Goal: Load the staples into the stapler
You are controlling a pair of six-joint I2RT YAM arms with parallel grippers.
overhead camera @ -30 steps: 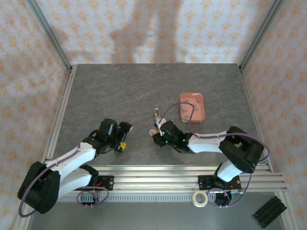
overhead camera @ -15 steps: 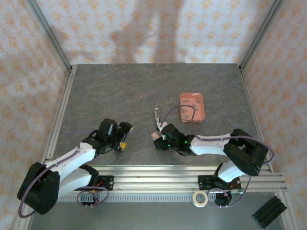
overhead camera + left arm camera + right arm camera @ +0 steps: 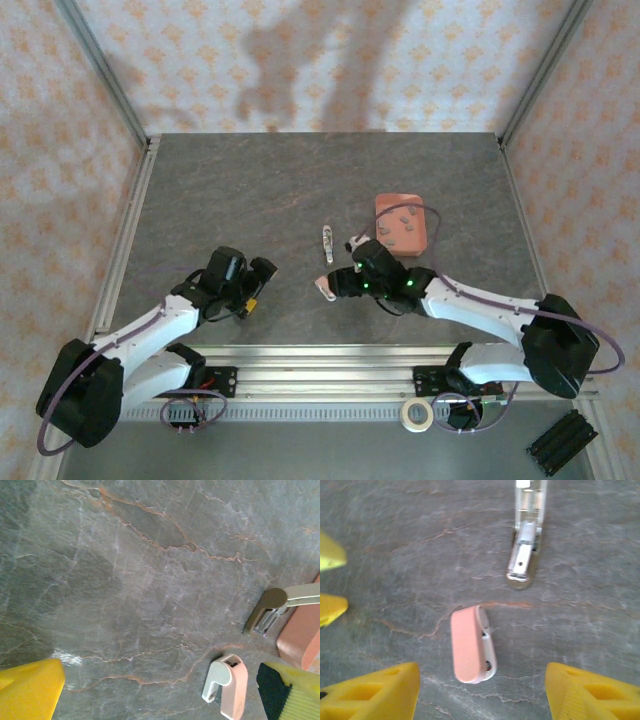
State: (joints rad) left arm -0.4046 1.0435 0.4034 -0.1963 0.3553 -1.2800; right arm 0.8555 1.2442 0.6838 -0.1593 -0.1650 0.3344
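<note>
grey veined surface holds the stapler (image 3: 470, 645) opened out: a small pink object lies free between your right tool's (image 3: 481, 677) spread fingers, the stapler just ahead. the staples (image 3: 401, 213) sit unloaded in the tray (image 3: 384, 203) near that tool's wrist. your left tool (image 3: 262, 286) gapes empty.

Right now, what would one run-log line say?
left gripper open, empty | right gripper open above small pink object, not gripping | opened stapler lying apart | staples in tray
</note>
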